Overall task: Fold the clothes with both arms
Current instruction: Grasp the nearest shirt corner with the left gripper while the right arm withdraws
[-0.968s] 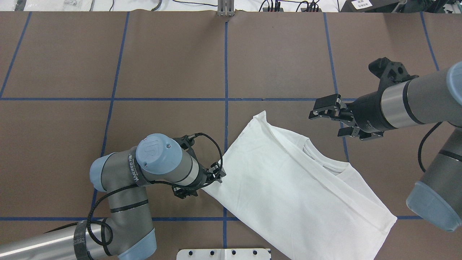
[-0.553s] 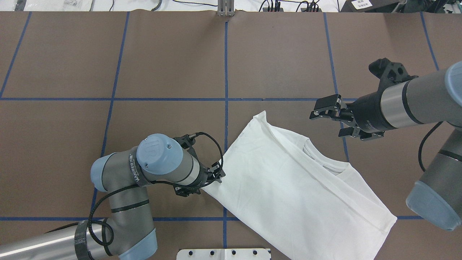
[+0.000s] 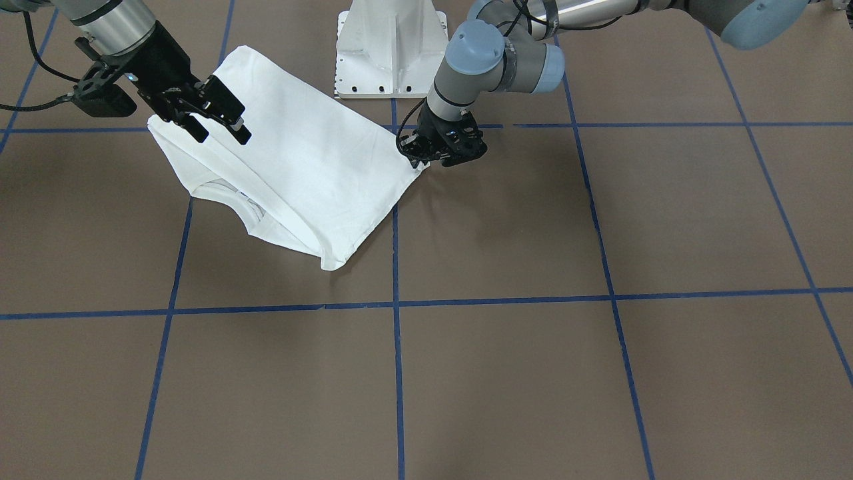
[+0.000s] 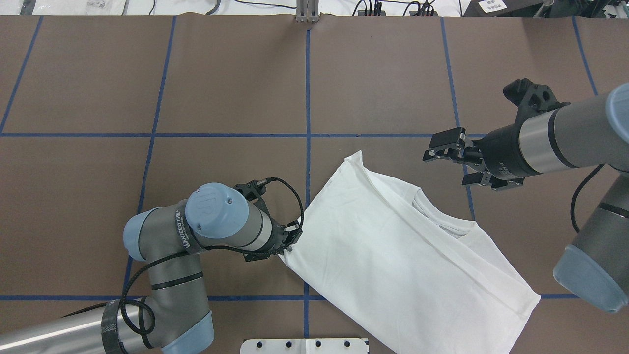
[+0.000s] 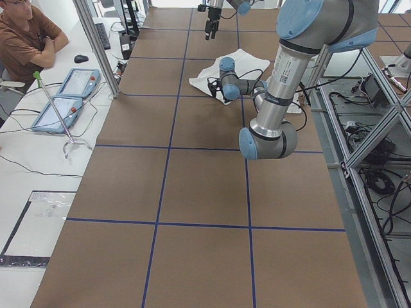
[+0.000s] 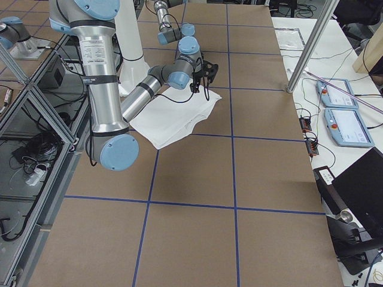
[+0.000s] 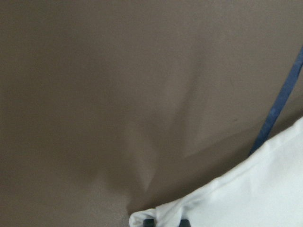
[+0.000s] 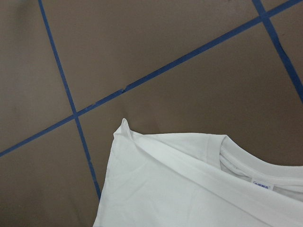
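The white T-shirt (image 4: 393,255) lies folded and slanted on the brown table, its ribbed collar (image 4: 442,221) toward the right arm and its neck label (image 8: 260,184) showing. My left gripper (image 4: 287,244) is low at the shirt's left corner, shut on it. The left wrist view shows that corner (image 7: 156,215) bunched between the dark fingertips at the bottom edge. My right gripper (image 4: 446,169) hovers open beyond the collar end, above bare table, touching no cloth. From the front, the right gripper (image 3: 223,137) hangs over the shirt (image 3: 300,167) edge.
The white pedestal base (image 3: 390,47) stands just behind the shirt. Blue tape lines (image 4: 307,98) divide the table into squares. A seated person (image 5: 26,38) and two teach pendants (image 5: 70,96) are beyond the far side of the table from the robot.
My left gripper has narrowed onto the shirt's left corner and shifted slightly, pulling that corner in. The right gripper has drifted a little to the right, still open.
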Robot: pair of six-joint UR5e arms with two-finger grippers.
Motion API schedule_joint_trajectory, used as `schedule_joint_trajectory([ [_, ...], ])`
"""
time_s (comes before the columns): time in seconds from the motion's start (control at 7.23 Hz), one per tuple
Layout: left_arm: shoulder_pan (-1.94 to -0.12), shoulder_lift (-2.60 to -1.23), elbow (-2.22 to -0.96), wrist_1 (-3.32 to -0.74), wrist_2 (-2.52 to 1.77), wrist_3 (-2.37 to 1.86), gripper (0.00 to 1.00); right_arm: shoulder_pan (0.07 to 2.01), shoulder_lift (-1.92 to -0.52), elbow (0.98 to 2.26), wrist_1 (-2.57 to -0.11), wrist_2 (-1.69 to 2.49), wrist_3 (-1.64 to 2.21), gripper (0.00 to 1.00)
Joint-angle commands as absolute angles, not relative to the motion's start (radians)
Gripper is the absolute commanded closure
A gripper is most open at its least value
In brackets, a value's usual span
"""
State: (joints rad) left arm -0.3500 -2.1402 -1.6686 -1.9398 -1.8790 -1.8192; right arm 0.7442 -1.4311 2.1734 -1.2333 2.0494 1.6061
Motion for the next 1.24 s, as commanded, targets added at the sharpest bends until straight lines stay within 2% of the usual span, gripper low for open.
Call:
schedule_joint_trajectory([
  [0.0,-0.354,-2.143,-1.680,-1.939,-1.876,-1.819,1.00,0.750,-1.433,2.169,-1.233,2.049,1.606,0.00],
  [0.83,-0.541,-2.158,-1.658,-1.933,-1.861,-1.740,1.00,0.778,-1.427,2.152,-1.226,2.036,1.605,0.00],
  [1.11,-0.601,-2.163,-1.597,-1.942,-1.815,-1.679,1.00,0.779,-1.387,2.126,-1.224,2.023,1.601,0.00],
])
